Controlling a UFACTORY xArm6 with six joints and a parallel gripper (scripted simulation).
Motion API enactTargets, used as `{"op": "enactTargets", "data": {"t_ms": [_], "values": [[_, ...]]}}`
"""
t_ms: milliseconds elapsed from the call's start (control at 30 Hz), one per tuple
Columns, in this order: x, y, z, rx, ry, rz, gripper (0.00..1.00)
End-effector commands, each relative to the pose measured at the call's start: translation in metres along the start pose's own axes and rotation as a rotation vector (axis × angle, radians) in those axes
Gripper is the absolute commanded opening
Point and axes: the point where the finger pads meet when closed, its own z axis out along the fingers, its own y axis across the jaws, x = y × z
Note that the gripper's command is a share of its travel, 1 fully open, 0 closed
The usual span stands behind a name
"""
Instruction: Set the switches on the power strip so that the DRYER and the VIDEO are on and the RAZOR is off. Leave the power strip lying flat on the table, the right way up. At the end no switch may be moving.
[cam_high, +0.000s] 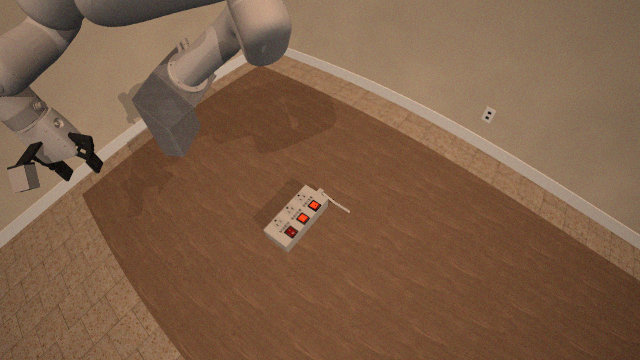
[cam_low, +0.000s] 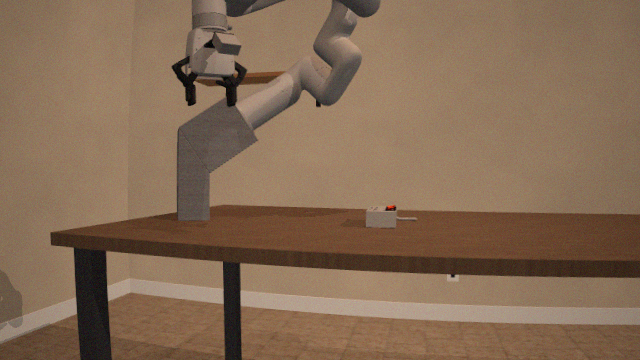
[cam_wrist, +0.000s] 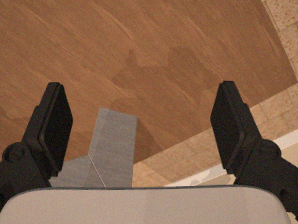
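A beige power strip lies flat on the wooden table, right way up, with a short cable stub at its far end. It has three red rocker switches in a row: the far one and the middle one glow bright red, the near one is darker. The labels are too small to read. In the side view the strip sits mid-table. My gripper is open and empty, high above the table's left end, far from the strip; it also shows in the side view and the wrist view.
The arm's grey base column stands at the table's left end. A wall outlet is on the far wall. The table edge curves near the tiled floor.
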Motion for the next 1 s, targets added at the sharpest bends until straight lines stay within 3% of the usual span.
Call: {"op": "enactTargets", "data": {"t_ms": [0,667,833,967], "values": [[0.001,0.001,-0.001,-0.003,0.002,-0.001,1.0],[0.002,-0.001,-0.001,-0.005,-0.005,-0.016,1.0],[0.01,-0.011,0.003,-0.019,-0.059,-0.143,1.0],[0.024,-0.032,0.011,-0.034,-0.159,-0.379,1.0]]}}
